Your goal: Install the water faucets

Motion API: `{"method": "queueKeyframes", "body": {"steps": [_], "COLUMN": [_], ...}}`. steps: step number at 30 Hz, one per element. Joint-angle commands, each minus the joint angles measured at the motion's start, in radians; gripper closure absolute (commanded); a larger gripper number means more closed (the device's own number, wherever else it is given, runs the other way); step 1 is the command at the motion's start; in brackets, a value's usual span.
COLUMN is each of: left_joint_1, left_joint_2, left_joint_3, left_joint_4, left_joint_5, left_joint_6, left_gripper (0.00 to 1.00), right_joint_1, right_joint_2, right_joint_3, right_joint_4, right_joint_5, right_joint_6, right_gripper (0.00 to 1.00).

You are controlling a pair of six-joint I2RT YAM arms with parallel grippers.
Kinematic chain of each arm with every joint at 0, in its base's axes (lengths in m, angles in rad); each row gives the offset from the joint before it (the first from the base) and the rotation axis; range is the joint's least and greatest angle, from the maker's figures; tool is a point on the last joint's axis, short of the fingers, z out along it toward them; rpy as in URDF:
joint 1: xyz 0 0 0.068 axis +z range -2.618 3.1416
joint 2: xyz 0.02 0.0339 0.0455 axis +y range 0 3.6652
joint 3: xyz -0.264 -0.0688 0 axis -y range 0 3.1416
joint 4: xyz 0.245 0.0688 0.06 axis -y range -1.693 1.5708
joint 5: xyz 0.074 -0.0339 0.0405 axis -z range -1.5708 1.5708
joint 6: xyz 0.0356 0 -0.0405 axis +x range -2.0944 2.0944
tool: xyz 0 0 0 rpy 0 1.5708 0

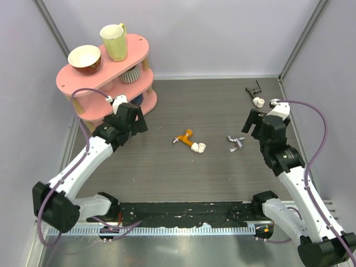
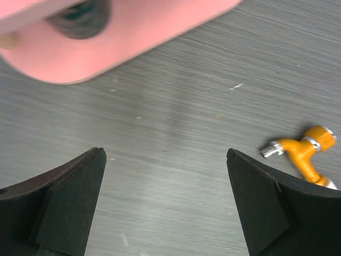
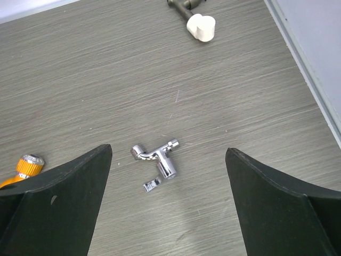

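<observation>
The orange tap (image 1: 185,137) with a silvery knob lies on the grey table near the middle. The short white fitting (image 1: 199,148) sits at its lower right end, touching it. My left gripper (image 1: 139,119) is open and empty, left of the tap and above the table. In the left wrist view (image 2: 165,154) the tap (image 2: 303,152) shows by the right finger. My right gripper (image 1: 251,125) is open and empty, right of the tap. In the right wrist view (image 3: 169,150) only the tap's knob (image 3: 26,166) shows at the left edge.
A small silver tap piece (image 1: 236,143) lies below my right gripper's open jaws (image 3: 160,160). A dark tap piece with a white end (image 1: 256,94) lies at the back right (image 3: 201,25). A pink three-tier shelf (image 1: 105,72) with a bowl (image 1: 84,57) and mug (image 1: 114,41) stands back left.
</observation>
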Motion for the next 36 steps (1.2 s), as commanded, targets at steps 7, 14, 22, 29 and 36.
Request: {"method": "queueKeyframes", "body": {"steps": [7,14,22,29,36], "left_joint_1": [0.002,0.002,0.002,0.002,0.002], "left_joint_2": [-0.544,-0.934,-1.216,-1.212,-1.221], "left_joint_3": [-0.197,-0.333,-0.389,-0.418,-0.419], "left_joint_4": [0.001,0.032,-0.045,-0.005,-0.003], "left_joint_5": [-0.257,-0.323,-0.337,-0.354,-0.365], "left_joint_6": [0.193,0.332,0.344,0.383,0.383], "left_gripper": [0.0,0.0,0.0,0.0,0.0], "right_joint_1": [0.0,0.0,0.0,0.0,0.0], "right_joint_2": [-0.16,-0.323,-0.504,-0.596,-0.639], "right_joint_3": [0.056,0.02,-0.012,-0.059,-0.095], "right_joint_4": [-0.078,-0.127,-0.228,-0.23,-0.219], "right_joint_5": [0.125,0.165,0.185,0.167,0.18], "right_joint_6": [-0.06,-0.097,-0.072,-0.045,-0.032], "right_gripper": [0.06,0.06,0.06,0.05,0.04]}}
